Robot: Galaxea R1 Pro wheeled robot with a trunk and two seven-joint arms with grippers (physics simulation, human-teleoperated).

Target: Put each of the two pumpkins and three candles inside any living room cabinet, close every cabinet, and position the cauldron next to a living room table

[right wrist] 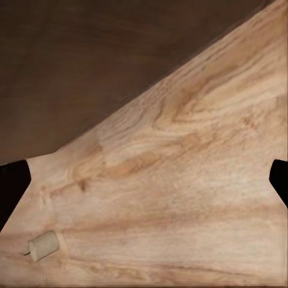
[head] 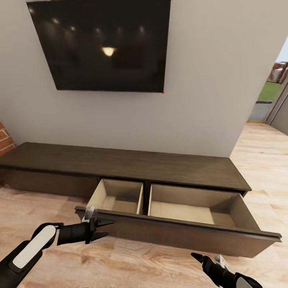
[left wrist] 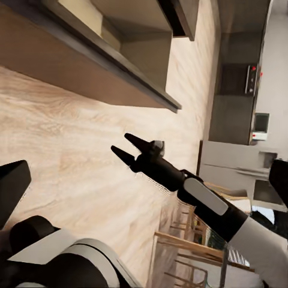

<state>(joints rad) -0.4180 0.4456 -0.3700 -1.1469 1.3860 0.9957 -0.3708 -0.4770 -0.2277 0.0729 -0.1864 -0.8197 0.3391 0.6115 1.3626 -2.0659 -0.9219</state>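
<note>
**Drawer open, one candle standing on the floor**

The cabinet (head: 120, 164) has its wide drawer (head: 180, 234) pulled out, both pale compartments bare. The left gripper (head: 105, 229) hovers at the drawer front's left end, fingers spread and holding nothing. The right gripper (head: 197, 256) is low over the floor (right wrist: 198, 198); it is open. A beige candle (right wrist: 44, 245) stands upright there. It looks light, rigid and prone to tipping: pinch across its middle.

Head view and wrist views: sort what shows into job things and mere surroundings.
Job things:
- cabinet, its drawer pulled open, both pale compartments bare
- candle, standing upright on the wood floor

Surroundings:
- wall television
- brick edge
- doorway to outdoors
</note>
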